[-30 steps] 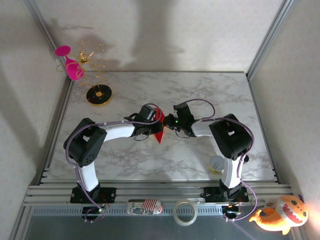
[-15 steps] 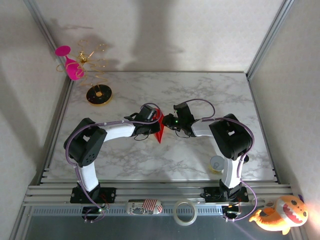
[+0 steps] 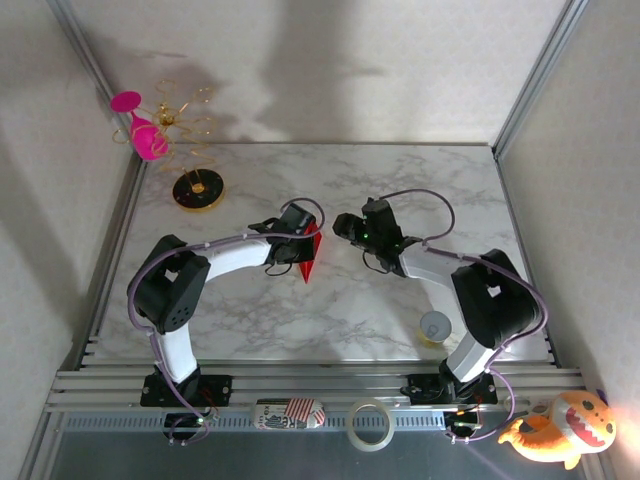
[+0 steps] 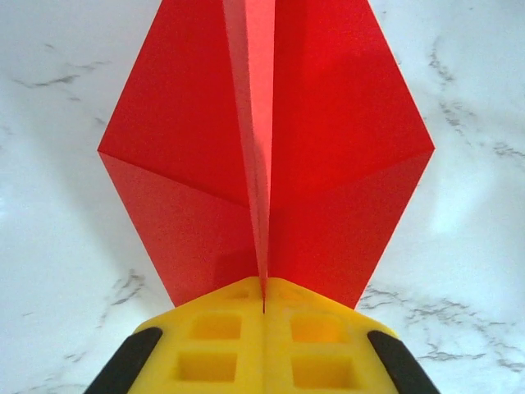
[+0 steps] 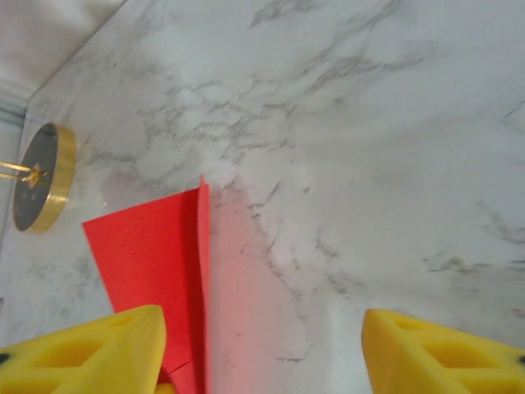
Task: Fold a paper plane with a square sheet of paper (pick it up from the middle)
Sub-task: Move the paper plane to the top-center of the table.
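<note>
The red sheet of paper [image 4: 328, 164] is folded into a pointed, plane-like shape with a raised centre crease and two wings spread over the marble table. My left gripper [image 4: 264, 305] is shut on that crease at the near end, yellow fingers pressed together. From above, the left gripper [image 3: 303, 240] holds the paper [image 3: 311, 258] near the middle of the table. My right gripper [image 3: 342, 226] stands open a short way to the right, apart from the paper. In the right wrist view its fingers [image 5: 107, 349] are spread wide, with the paper [image 5: 148, 246] at the left.
A pink wine glass [image 3: 140, 130] hangs on a gold wire stand with a round base [image 3: 197, 190] at the back left. A small cup [image 3: 434, 327] sits by the right arm's base. A tape roll [image 3: 369, 423] and a plush toy [image 3: 560, 428] lie on the near rail.
My right gripper has opened, let go of the paper and drawn back to the right. My left gripper has closed fully on the centre crease and shifted slightly left.
</note>
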